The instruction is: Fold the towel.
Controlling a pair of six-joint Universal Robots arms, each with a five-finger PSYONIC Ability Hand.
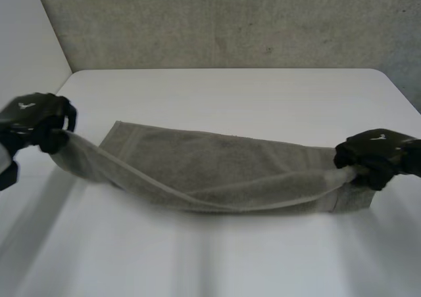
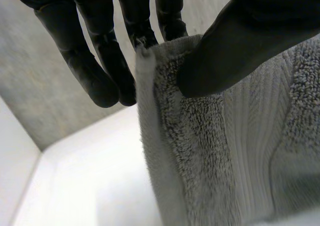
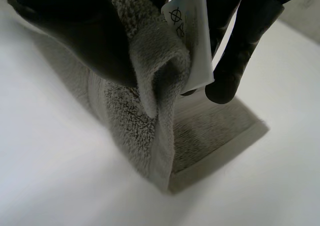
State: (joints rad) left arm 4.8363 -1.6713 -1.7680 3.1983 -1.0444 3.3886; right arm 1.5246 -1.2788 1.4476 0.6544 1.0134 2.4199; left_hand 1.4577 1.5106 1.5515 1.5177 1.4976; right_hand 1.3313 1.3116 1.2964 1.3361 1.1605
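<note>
Towel cloth was clamped at both ends. In the left wrist view, a corner of the grey terry was pinched between the left thumb, pressed flat on its near face, and the fingers closed behind its hem. The other fingers were held slightly bent just beside the hem and were not seen to touch it. From that pinch the cloth hung down and away beneath the palm.

In the right wrist view, the opposite corner was gathered into a fold and gripped between the right thumb and the right fingers. A white care label was caught against those fingers. Below the fingertips the rest of the towel was laid flat on the white table, with its banded hem turned outward.

Seen from the head view, the left hand was raised clear of the table, and the long near edge was stretched from it in a sagging line to the right hand, which was held somewhat lower, also clear of the surface. Between the two hands the far part of the towel was spread flat on the table. A grey wall was seen beyond the far edge.
</note>
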